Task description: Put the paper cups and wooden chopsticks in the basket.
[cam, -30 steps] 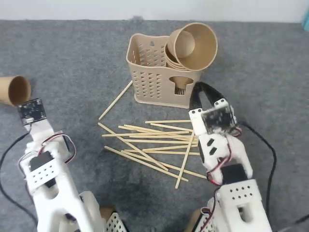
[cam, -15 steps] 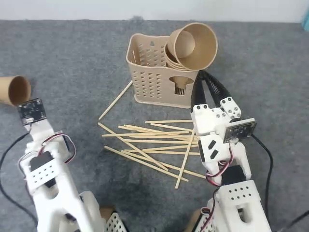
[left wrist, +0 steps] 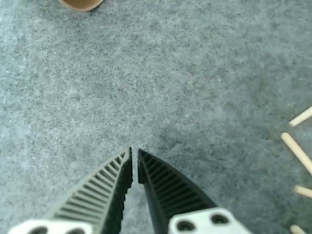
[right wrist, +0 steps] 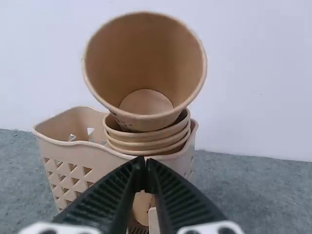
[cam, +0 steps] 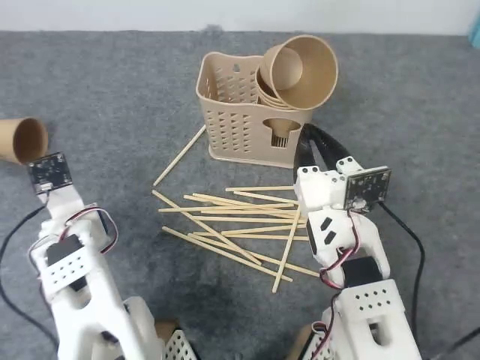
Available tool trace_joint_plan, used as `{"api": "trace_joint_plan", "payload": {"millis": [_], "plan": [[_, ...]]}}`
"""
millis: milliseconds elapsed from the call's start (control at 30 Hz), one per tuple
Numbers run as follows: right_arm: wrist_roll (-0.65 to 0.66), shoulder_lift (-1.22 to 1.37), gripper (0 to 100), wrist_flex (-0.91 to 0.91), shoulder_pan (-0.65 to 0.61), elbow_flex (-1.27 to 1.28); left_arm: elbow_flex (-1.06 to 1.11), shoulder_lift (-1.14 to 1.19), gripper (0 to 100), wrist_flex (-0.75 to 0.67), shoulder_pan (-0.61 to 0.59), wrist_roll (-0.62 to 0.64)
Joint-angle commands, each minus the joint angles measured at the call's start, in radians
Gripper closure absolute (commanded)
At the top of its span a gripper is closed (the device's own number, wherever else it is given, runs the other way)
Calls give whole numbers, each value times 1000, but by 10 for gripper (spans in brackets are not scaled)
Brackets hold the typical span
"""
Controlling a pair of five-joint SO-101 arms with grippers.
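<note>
Cups (cam: 298,71) stacked in basket (cam: 229,124); right gripper (right wrist: 145,163) and left gripper (left wrist: 135,152) empty, jaws pressed together; next, probably spread over chopsticks (cam: 236,214) at basket's 6 o'clock; loose cup (cam: 22,139) at 9.

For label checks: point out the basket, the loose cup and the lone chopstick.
basket (cam: 238,131): high view, perforated front wall.
loose cup (cam: 28,140): high view, open mouth.
lone chopstick (cam: 180,156): high view, mid-shaft.

Lab: grey mat (cam: 105,97), white wall (right wrist: 263,73)
</note>
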Motion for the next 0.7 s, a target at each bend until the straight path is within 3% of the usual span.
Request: {"api": "trace_joint_plan", "payload": {"millis": [0, 367, 667], "plan": [[-14, 18, 991, 1, 1, -103, -2, -23, 977, -26, 8, -9], [-120, 320, 991, 1, 19, -347, -2, -23, 977, -26, 8, -9], [-126, 320, 991, -42, 15, -368, -2, -23, 977, -26, 8, -9]]}}
